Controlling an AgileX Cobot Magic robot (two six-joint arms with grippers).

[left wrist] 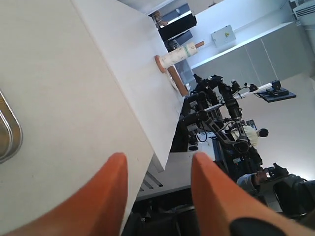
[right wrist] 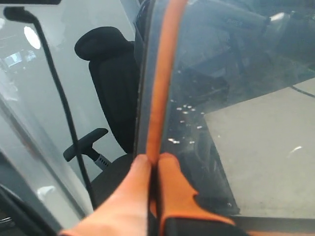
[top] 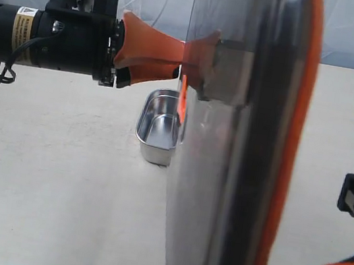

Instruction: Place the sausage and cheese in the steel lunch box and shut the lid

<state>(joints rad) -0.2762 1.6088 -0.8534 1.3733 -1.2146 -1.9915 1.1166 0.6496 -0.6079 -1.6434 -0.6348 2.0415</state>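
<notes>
I am pinching the lid (top: 228,147) by its rim in my right pincer (right wrist: 153,164); it is looking light, stiff, slick. My left pincer (left wrist: 158,162) is gaping empty. The steel lunch box (top: 147,111) is sitting at the lid's nine o'clock.
</notes>
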